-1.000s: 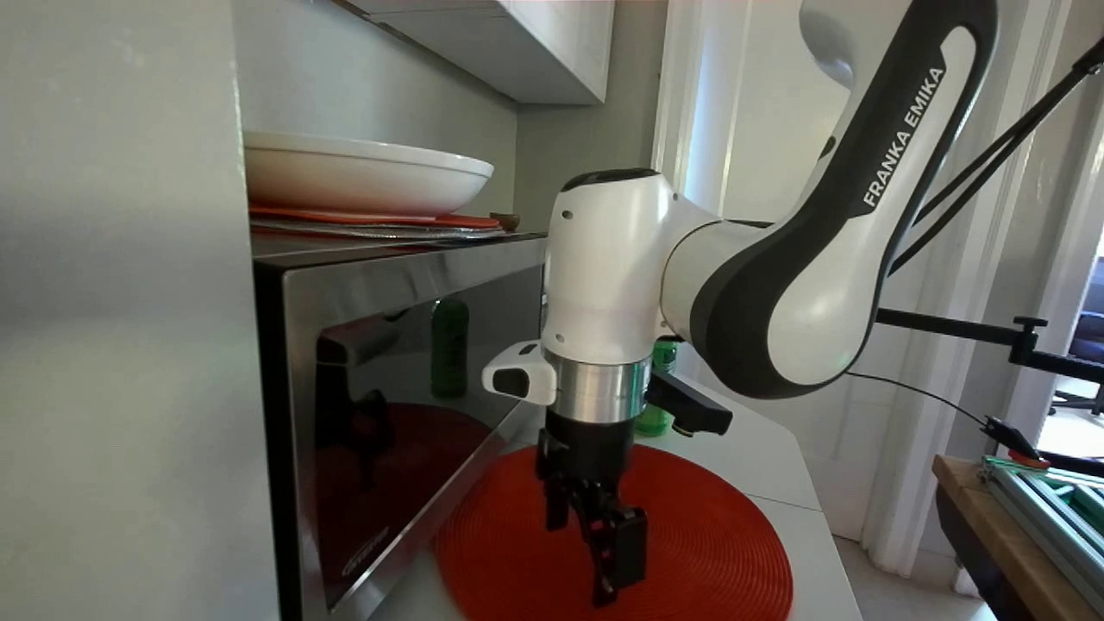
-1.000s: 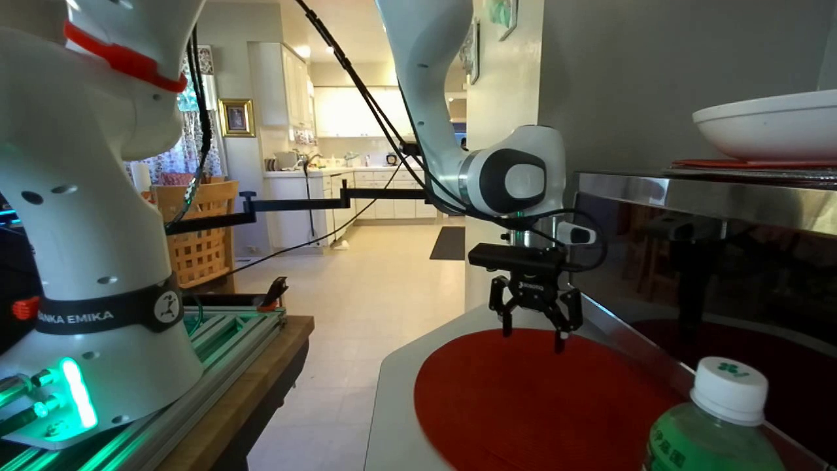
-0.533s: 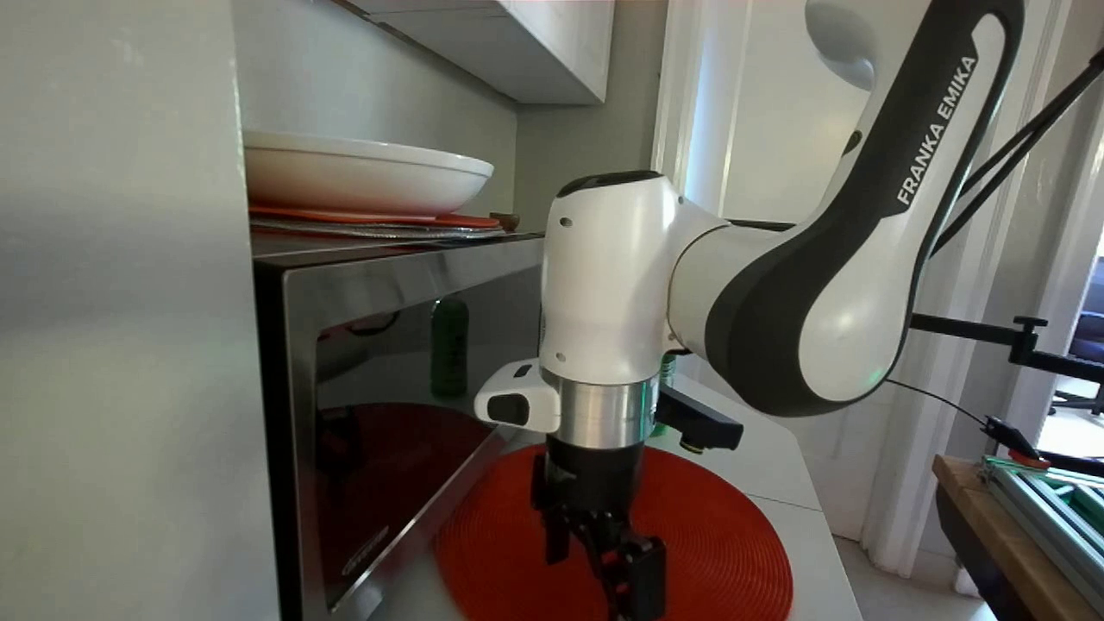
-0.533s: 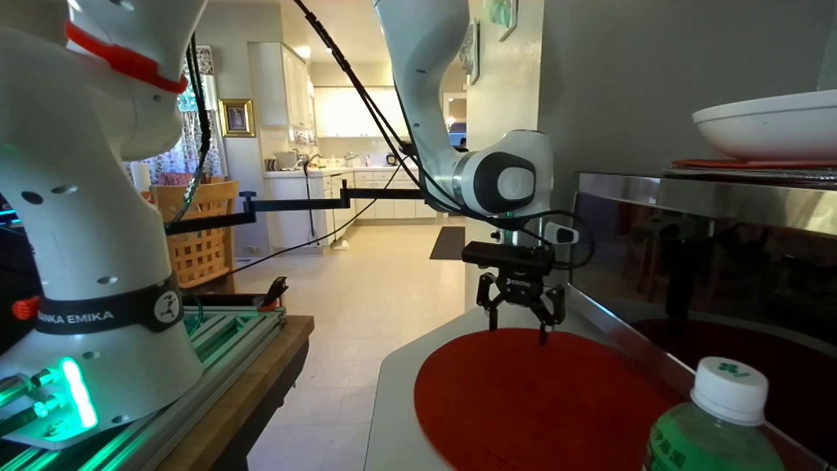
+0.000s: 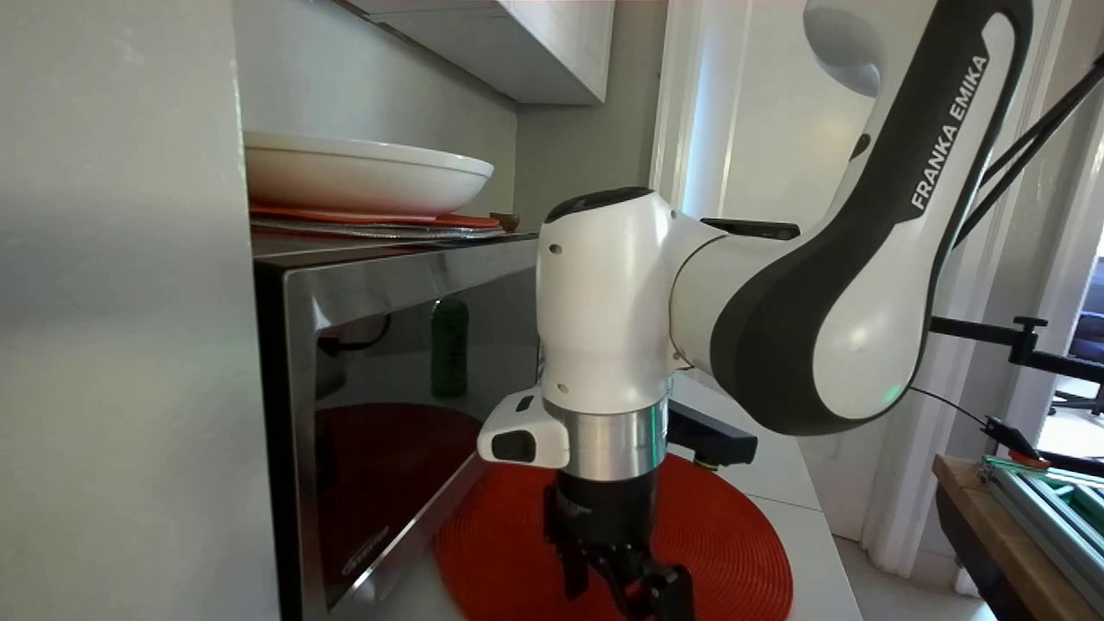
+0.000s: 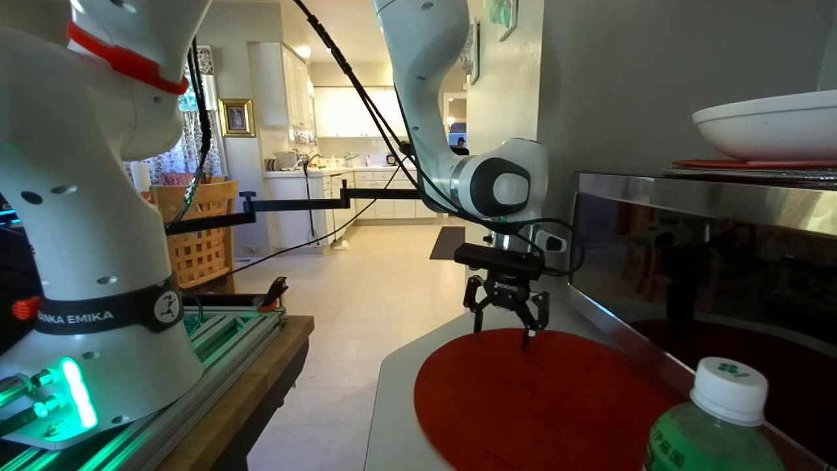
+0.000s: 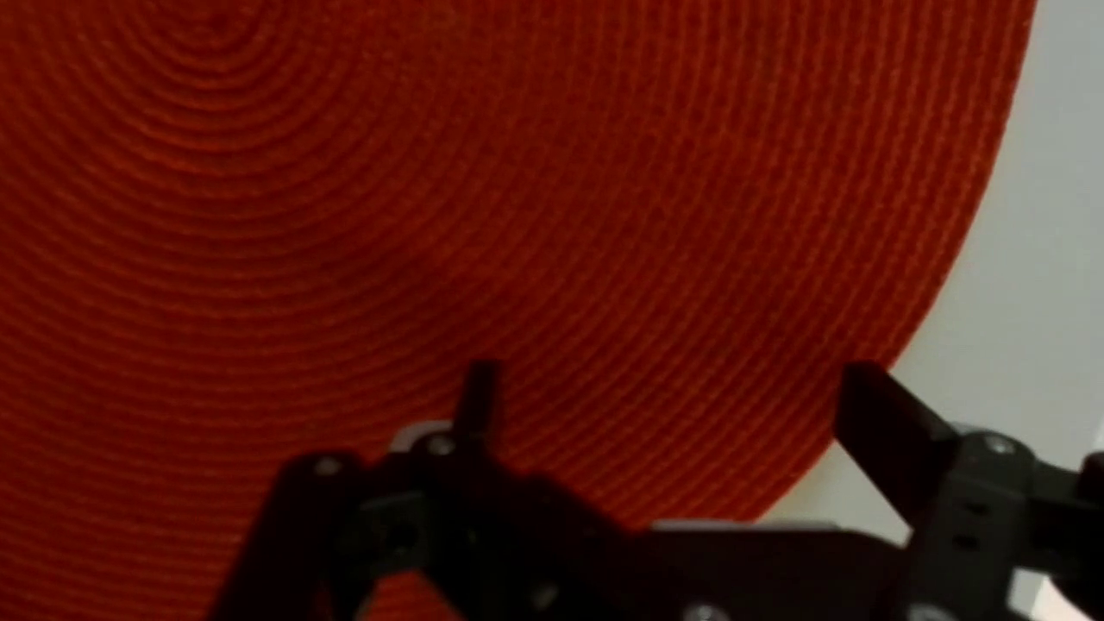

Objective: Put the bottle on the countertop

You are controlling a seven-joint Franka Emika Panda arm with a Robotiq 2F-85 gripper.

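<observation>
Two spread fingers (image 7: 893, 440) show in the lower half of the wrist view, the gripper (image 6: 502, 336) released, the red mat (image 7: 561, 216) below it and pale countertop (image 7: 1026, 285) along the right edge. Compared with a second ago, the gripper lies farther left in an exterior view, while the bottle (image 6: 716, 425) stands upright and unmoved at that frame's lower right, its base cut off. In an exterior view the arm (image 5: 604, 302) sits lower and now covers more of the bottle, whose reflection (image 5: 449, 349) shows on the microwave (image 5: 392, 414).
</observation>
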